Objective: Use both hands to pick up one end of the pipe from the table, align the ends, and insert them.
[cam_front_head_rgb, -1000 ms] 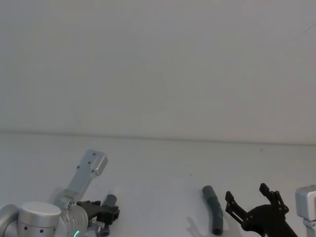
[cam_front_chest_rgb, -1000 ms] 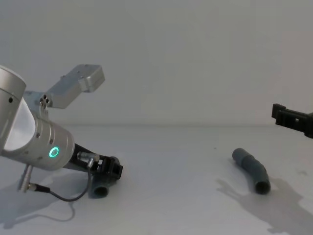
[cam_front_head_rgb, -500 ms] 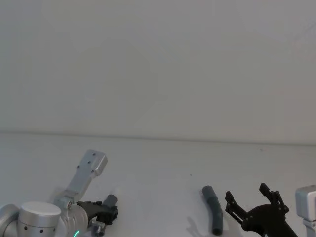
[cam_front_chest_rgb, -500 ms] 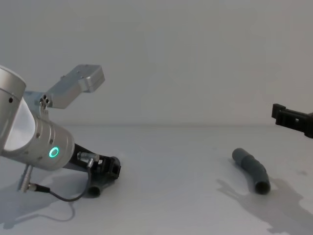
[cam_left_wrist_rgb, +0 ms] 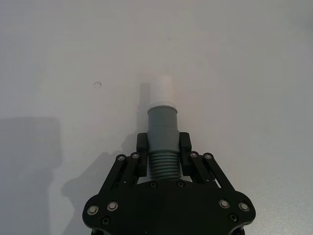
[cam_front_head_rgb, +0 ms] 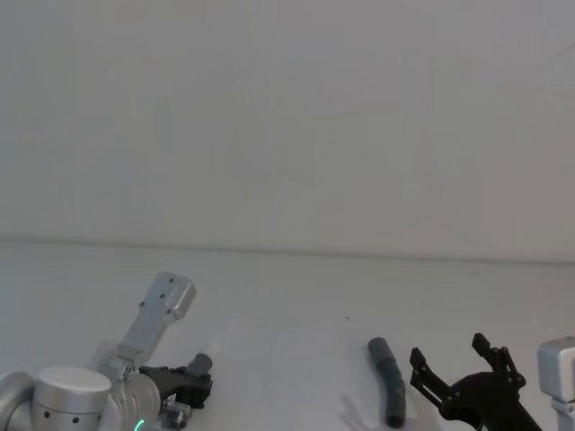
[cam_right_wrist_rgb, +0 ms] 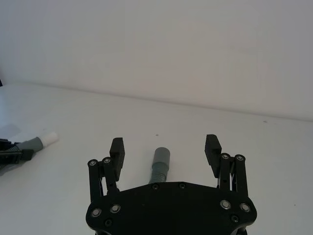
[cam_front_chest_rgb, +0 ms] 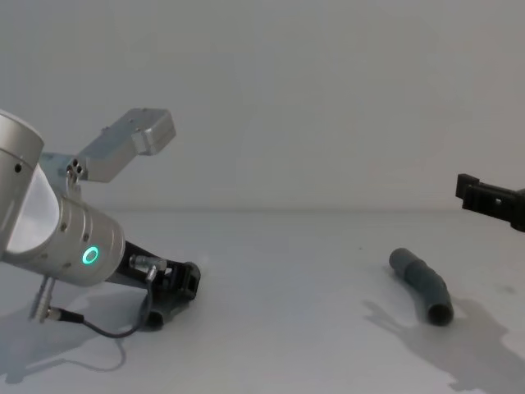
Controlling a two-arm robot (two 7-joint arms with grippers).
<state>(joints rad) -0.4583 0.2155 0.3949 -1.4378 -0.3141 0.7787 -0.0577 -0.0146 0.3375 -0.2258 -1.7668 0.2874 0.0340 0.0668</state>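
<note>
Left gripper (cam_left_wrist_rgb: pixel 162 147): clamped on white-tipped hose piece (cam_left_wrist_rgb: pixel 161 125), table (cam_front_chest_rgb: pixel 287 328) 7 o'clock | right gripper (cam_right_wrist_rgb: pixel 165 146): wide open, empty, near socket hose piece (cam_front_head_rgb: pixel 388 382) lying at 5 o'clock.

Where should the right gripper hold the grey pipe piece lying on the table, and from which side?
Likely the corrugated middle of the pipe piece, from above, with the right gripper's open fingers across its length: it lies flat, slightly bent, and its end cuff should be free for joining.
</note>
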